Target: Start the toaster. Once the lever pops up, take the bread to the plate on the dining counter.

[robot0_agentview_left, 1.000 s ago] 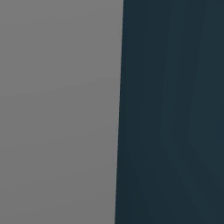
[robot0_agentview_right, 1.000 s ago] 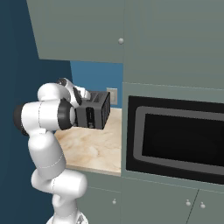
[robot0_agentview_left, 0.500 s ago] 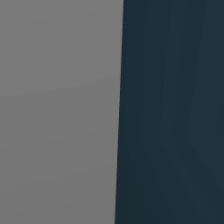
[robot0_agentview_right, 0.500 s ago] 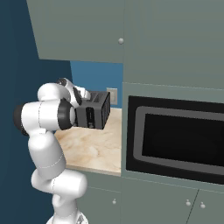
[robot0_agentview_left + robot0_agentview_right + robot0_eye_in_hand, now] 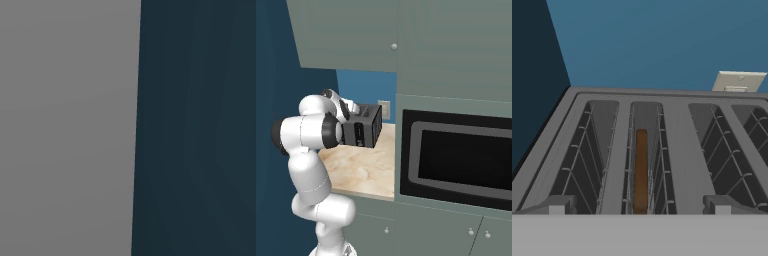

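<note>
**Ana:** Hand view, looking straight down into the toaster [image 5: 662,150]. The claw's two tips [image 5: 640,206] poke up at the bottom, one left and one right, spread wide with the middle slots between them. Nothing sits between them and they pinch nothing.

**Ben:** And the bread?

**Ana:** Bread [image 5: 641,170] stands on edge, deep in the second slot from the left, a thin brown strip between the wire guides. The tips flank it from either side, but neither touches it.

**Ben:** Any writing, any brand?

**Ana:** None I can read. A pale outlet plate [image 5: 738,81] sits on the blue wall [image 5: 662,40] behind the toaster, with only blurred marks on it.

**Ben:** Right base view?

**Ana:** The arm [image 5: 311,135] bends over a marbled counter [image 5: 363,170], wrist at the dark toaster, which stands against the blue wall. An oven [image 5: 456,155] is set in the cabinets just right of it. The claw itself is hidden behind the arm there.

**Ben:** Left base?

**Ana:** A grey panel [image 5: 65,125] beside a dark blue one [image 5: 200,125].
</note>
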Available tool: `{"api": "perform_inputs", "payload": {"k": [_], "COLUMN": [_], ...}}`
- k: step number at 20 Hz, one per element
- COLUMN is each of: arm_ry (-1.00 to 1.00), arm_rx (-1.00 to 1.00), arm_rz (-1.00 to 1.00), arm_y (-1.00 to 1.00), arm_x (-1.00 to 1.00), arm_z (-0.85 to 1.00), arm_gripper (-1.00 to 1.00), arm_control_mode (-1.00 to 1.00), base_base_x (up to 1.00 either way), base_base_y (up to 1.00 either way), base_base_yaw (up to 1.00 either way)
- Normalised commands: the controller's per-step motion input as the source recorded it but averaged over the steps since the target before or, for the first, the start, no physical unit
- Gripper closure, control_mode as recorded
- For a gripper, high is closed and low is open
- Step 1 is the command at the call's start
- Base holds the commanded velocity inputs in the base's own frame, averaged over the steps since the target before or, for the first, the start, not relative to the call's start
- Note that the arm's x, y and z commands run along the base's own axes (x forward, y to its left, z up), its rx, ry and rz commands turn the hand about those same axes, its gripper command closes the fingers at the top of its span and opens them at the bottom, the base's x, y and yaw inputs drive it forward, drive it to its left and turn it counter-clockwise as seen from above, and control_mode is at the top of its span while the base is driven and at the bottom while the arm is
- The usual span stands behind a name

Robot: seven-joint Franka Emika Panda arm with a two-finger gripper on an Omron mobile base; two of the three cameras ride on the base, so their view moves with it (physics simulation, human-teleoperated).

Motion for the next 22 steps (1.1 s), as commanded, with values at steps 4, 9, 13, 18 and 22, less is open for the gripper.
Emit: {"api": "perform_inputs", "payload": {"k": [4, 9, 13, 18, 22], "arm_ry": [0.00, 0.00, 0.00, 0.00, 0.00], "arm_rx": [0.00, 0.00, 0.00, 0.00, 0.00], "arm_rz": [0.00, 0.00, 0.00, 0.00, 0.00], "arm_y": [0.00, 0.00, 0.00, 0.00, 0.00], "arm_x": [0.00, 0.00, 0.00, 0.00, 0.00], "arm_z": [0.00, 0.00, 0.00, 0.00, 0.00], "arm_gripper": [-1.00, -1.00, -1.00, -1.00, -1.00], "arm_control_mode": [-1.00, -1.00, -1.00, -1.00, -1.00], "base_base_x": [0.00, 0.00, 0.00, 0.00, 0.00], "base_base_y": [0.00, 0.00, 0.00, 0.00, 0.00], "base_base_yaw": [0.00, 0.00, 0.00, 0.00, 0.00]}}
